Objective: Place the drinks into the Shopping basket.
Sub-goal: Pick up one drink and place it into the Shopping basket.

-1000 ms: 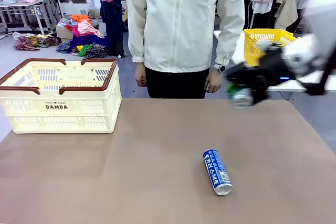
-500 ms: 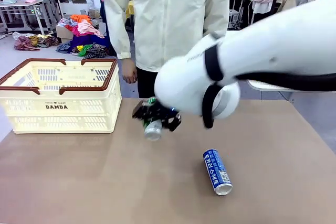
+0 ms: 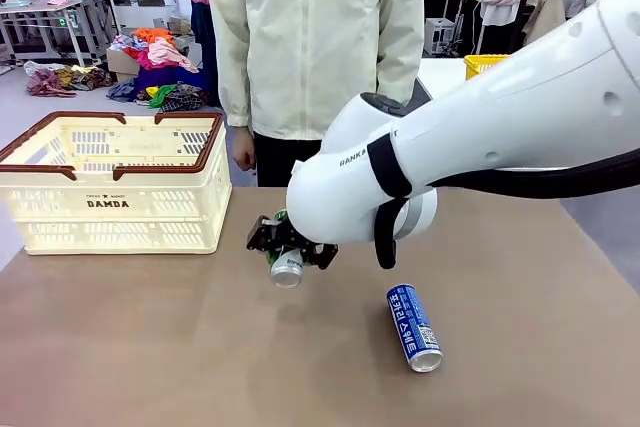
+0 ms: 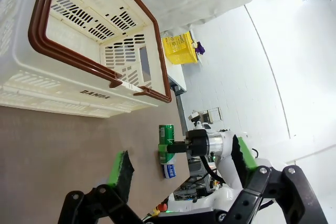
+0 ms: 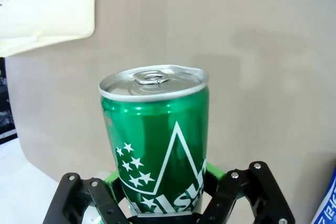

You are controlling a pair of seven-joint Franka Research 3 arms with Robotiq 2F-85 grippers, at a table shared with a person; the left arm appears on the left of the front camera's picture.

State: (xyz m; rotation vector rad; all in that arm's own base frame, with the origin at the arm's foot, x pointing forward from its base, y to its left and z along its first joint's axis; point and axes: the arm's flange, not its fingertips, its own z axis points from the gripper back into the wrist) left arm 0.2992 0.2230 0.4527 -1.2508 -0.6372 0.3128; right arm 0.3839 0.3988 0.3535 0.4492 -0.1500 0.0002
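The right gripper (image 3: 287,252) clasped a slim green aluminium can (image 5: 155,145) short of the cream lattice plastic basket (image 3: 110,204), apparently empty, while a blue aluminium can (image 3: 413,326) lay unplaced on the brown table (image 3: 150,347).

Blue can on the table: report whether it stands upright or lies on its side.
Lying on its side. The blue can rests lengthwise on the table, its silver end pointing toward the front camera.
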